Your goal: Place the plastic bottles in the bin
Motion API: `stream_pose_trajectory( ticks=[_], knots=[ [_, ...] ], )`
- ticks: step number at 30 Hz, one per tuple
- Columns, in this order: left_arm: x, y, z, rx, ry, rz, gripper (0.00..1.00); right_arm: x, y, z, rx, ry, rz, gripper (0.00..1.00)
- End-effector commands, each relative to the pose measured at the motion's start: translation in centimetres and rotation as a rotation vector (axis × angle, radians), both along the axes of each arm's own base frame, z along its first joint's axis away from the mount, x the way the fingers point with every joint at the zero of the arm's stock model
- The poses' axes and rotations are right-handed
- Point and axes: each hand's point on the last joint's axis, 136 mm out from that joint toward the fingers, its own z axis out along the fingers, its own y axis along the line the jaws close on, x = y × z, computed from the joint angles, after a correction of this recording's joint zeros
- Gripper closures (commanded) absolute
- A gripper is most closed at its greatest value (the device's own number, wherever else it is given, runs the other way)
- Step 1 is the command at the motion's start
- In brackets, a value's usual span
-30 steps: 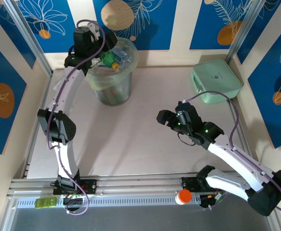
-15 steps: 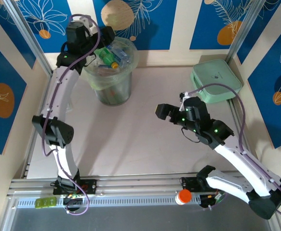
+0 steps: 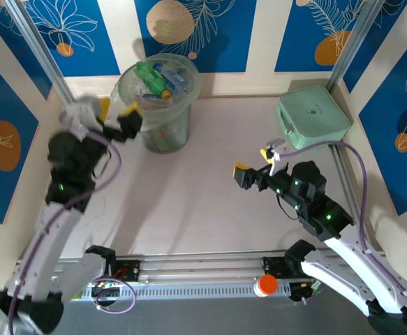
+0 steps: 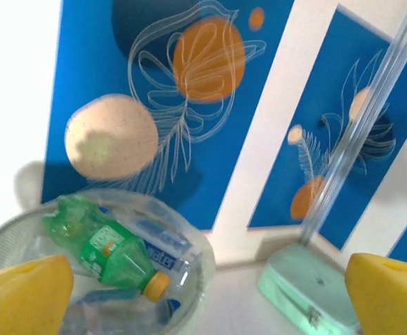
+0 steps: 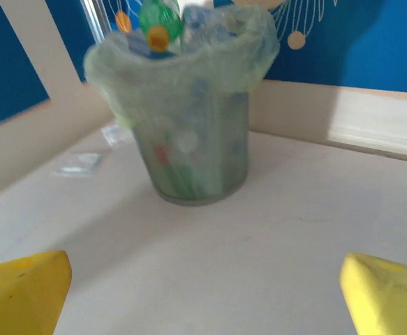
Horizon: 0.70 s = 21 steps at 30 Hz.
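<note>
Pale tabletop (image 3: 189, 202); bin (image 3: 165, 132) beside spread left end effector (image 3: 117, 112), far from spread right end effector (image 3: 252, 162).

We see the bin (image 5: 189, 139) standing upright on the table (image 5: 273, 230), a green bottle (image 5: 160, 17) with a yellow cap poking above its rim. The right gripper (image 5: 203, 293) has its yellow fingertips (image 5: 21, 289) spread wide at our lower corners.

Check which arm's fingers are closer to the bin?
Left. The left arm's fingers are close beside the bin, at its left side near the rim. The right arm's fingers are over the table, well off to the bin's right.
</note>
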Motion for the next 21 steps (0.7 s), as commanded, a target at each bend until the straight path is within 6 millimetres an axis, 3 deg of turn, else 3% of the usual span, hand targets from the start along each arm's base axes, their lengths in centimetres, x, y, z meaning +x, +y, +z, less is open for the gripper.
stream_pose_trajectory(
  ticks=[1, 4, 6, 7, 10, 13, 15, 19, 21],
  knots=[
    [-0.4, 4.0, -3.8, 0.087, -0.097, 0.255, 0.01, 2.0, -1.7, 0.7, -0.08, -0.234, -0.112, 0.01],
    [0.2, 5.6, -10.7, 0.214, 0.024, 0.358, 0.01, 3.9, -3.4, -1.1, -0.088, -0.259, -0.213, 0.01],
    [0.4, 9.2, -15.1, 0.159, 0.156, 0.558, 0.01, 5.1, -4.3, -2.4, -0.075, -0.246, -0.257, 0.01],
    [0.3, 10.1, -16.9, 0.167, 0.189, 0.611, 0.01, 5.7, -4.7, -3.3, -0.085, -0.233, -0.264, 0.01],
    [1.0, 9.0, -21.2, 0.406, 0.216, 0.549, 0.01, 8.1, -7.4, -7.1, -0.087, -0.119, -0.373, 0.01],
    [1.6, 9.8, -25.0, 0.431, 0.335, 0.567, 0.01, 9.8, -10.2, -11.1, -0.022, 0.04, -0.455, 0.01],
    [1.8, 10.1, -26.4, 0.423, 0.353, 0.578, 0.01, 10.5, -12.0, -13.4, -0.049, 0.092, -0.515, 0.01],
    [3.6, 9.7, -26.3, 0.363, 0.303, 0.569, 0.01, 11.1, -14.3, -17.3, -0.151, 0.15, -0.543, 0.01],
    [4.5, 9.2, -26.4, 0.4, 0.271, 0.553, 0.01, 11.5, -15.9, -17.8, -0.099, 0.202, -0.581, 0.01]
  ],
)
